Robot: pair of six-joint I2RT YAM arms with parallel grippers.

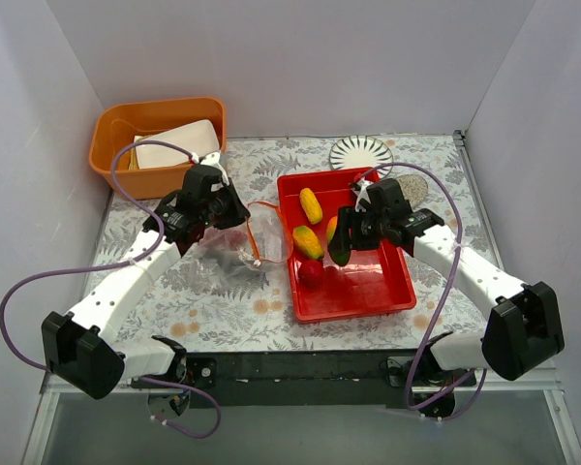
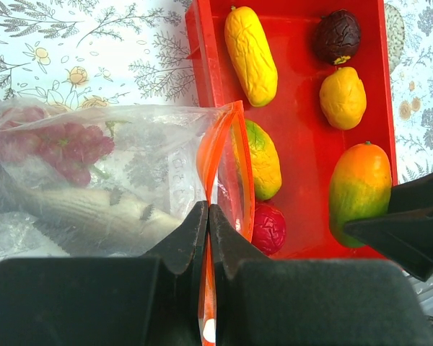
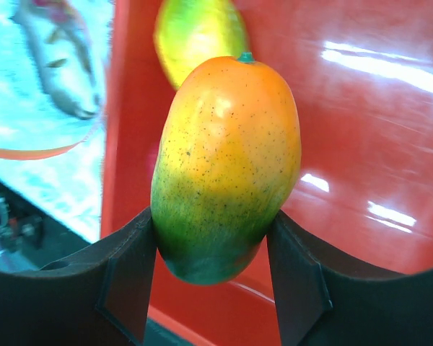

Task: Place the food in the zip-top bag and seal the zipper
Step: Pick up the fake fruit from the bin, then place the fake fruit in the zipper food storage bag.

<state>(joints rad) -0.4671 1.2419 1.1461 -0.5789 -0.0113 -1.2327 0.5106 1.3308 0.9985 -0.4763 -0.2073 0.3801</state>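
The clear zip-top bag (image 1: 234,254) lies left of the red tray (image 1: 368,295), its mouth open toward the tray. Purple grapes (image 2: 65,148) and a grey fish piece (image 2: 94,213) are inside it. My left gripper (image 2: 208,209) is shut on the orange-red zipper strip (image 2: 234,137) at the bag's mouth (image 1: 234,215). My right gripper (image 3: 213,267) is shut on an orange-green mango (image 3: 227,166), held above the tray floor (image 1: 340,247). Corn (image 2: 251,54), a dark plum (image 2: 337,34), a yellow mango (image 2: 342,97), another mango (image 2: 263,160) and a red apple (image 2: 268,228) lie in the tray.
An orange bin (image 1: 111,145) holding a white object (image 1: 177,145) stands at the back left. A striped round plate (image 1: 360,152) and a speckled disc (image 1: 413,188) lie behind the tray. White walls close in the table on three sides.
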